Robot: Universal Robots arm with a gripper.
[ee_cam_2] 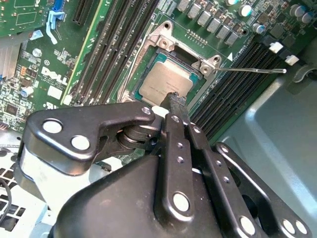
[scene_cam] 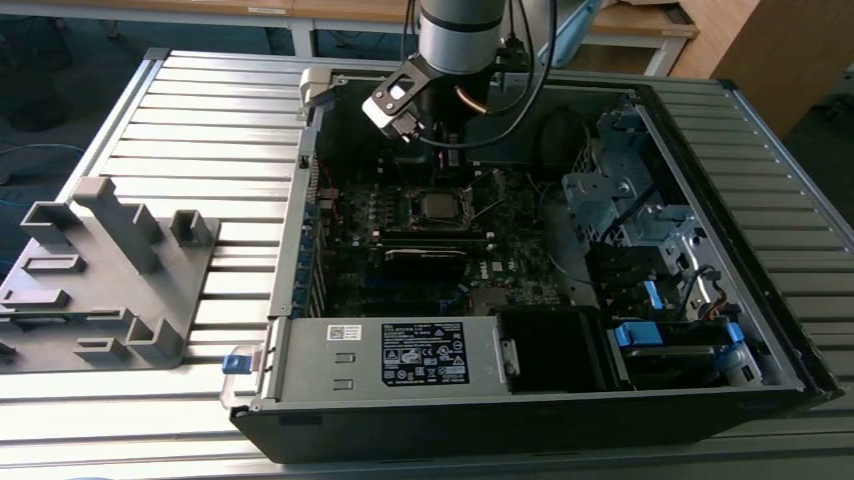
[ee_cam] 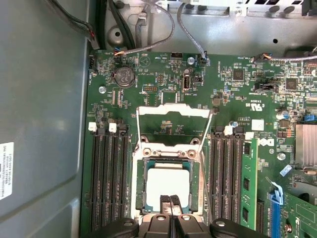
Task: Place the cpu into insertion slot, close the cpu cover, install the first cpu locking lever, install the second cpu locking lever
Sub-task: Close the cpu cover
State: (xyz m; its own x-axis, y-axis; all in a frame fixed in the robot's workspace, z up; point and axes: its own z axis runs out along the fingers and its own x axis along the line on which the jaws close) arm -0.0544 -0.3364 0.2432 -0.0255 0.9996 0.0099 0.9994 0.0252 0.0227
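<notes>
Tool (scene_cam: 450,155) hangs in the exterior view with the insertion slot (scene_cam: 411,200) at its 6 o'clock. In the second wrist view its fingers (ee_cam_2: 173,114) are pressed together on nothing, tips at the edge of the cpu (ee_cam_2: 166,82), which lies in the slot. In the first wrist view the cpu cover (ee_cam: 173,107) stands flipped open beside the slot. Seating looks done; any touch should be light and straight down, keeping the cpu flat and square.
</notes>
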